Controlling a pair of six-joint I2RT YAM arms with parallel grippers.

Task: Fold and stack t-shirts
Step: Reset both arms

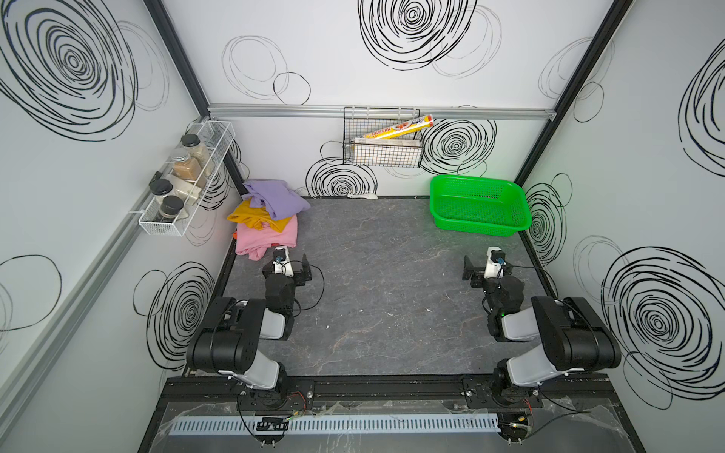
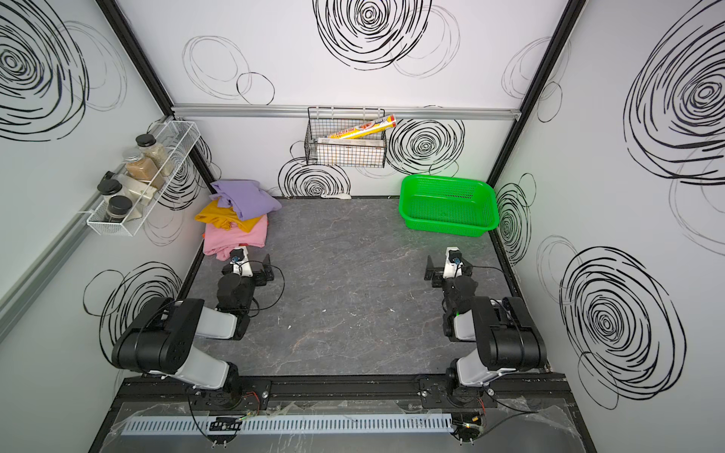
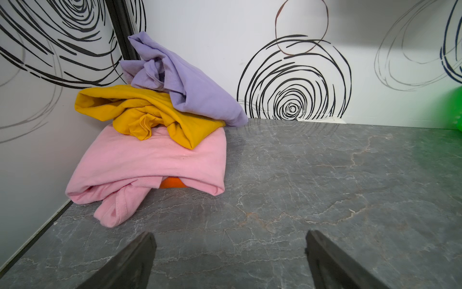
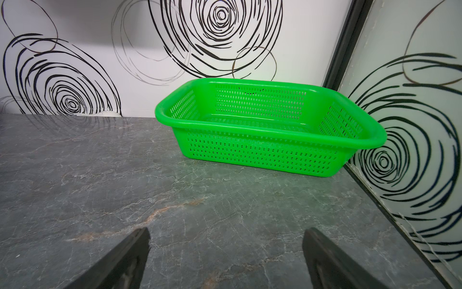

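top views: left arm and right arm both folded low over the near half of the grey marbled worktop, one at each side, well apart.
left gripper: jaws spread wide, holding nothing, low over the worktop on the near left. Points at the shirt pile. The left wrist view shows a strip of worktop between the fingertips and the cloth.
right gripper: jaws spread wide, holding nothing, low over the worktop on the near right. Faces the green basket, well apart from it.
t-shirts: three, crumpled and unfolded, in one loose pile at the far left corner of the worktop, against the left wall.
pink t-shirt: bottom of the pile, lying on the worktop, nearest the left gripper. One sleeve trails out on the near side.
orange thing: small patch showing under the near edge of the pink t-shirt. Cannot tell what it is.
mustard-yellow t-shirt: bunched up on the pink one, middle of the pile.
lavender t-shirt: top of the pile and farthest back, overlapping the yellow one, leaning into the wall corner.
green basket: perforated plastic, upright on the worktop at the far right corner, beside the right wall.
white wire rack: on the left wall above the pile, holding dark-lidded jars.
black wire basket: hung on the far wall rail, with a yellow box tilted in it.
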